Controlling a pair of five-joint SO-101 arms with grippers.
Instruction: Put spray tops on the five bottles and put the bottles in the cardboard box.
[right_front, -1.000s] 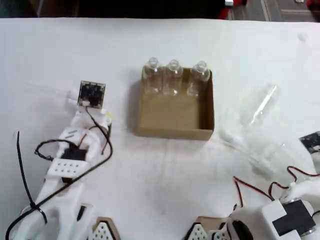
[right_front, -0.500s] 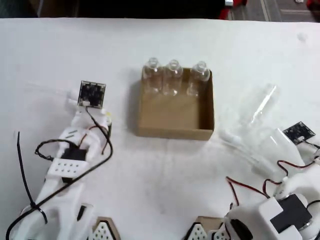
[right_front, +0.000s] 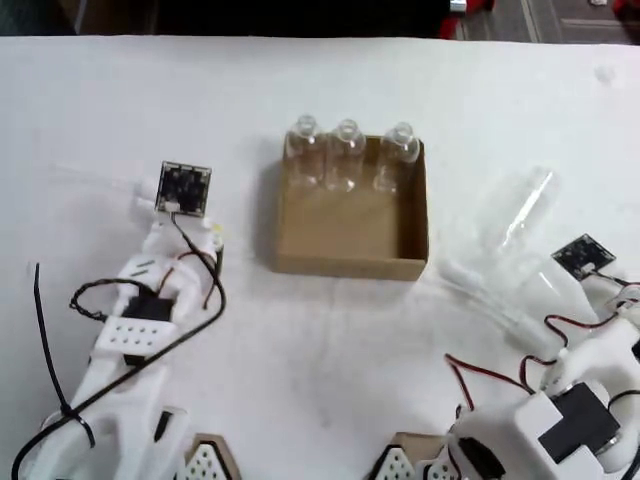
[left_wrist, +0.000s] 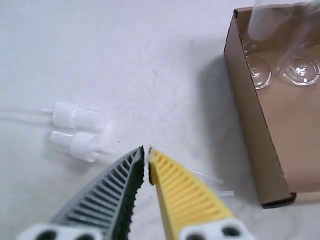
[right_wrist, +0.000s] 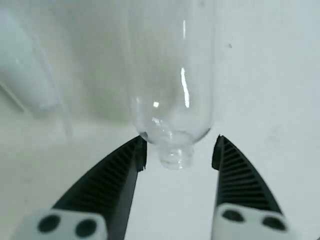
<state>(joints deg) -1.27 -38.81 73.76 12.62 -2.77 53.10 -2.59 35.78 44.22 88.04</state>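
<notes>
**Desk:** Where's your right end effector (right_wrist: 179, 146)?

**Me:** Low over the counter (right_front: 320, 370), fingers apart, one on each side of the neck of a bottle (right_wrist: 170, 75). The bottle lies on its side, to the right of the box (right_front: 350, 262). Nothing is clamped. My left end effector (left_wrist: 146, 156) has its tips together on nothing, near two spray tops (left_wrist: 75, 131) that lie side by side on the counter.

**Desk:** What worries you?

**Me:** The bottle is clear, smooth and round, with a short narrow neck. If I close on that neck, I think it could squirt out of the ribbed pads. It could also roll off, since nothing on the flat counter would stop it. The clear wall is also hard to read against the white, so I might misjudge my height.

**Desk:** And the box?

**Me:** Plain brown cardboard, open on top, thin-walled and probably light. Three bottles (right_front: 345, 155) stand along its far wall. A clumsy drop could topple them or shove the box
</notes>
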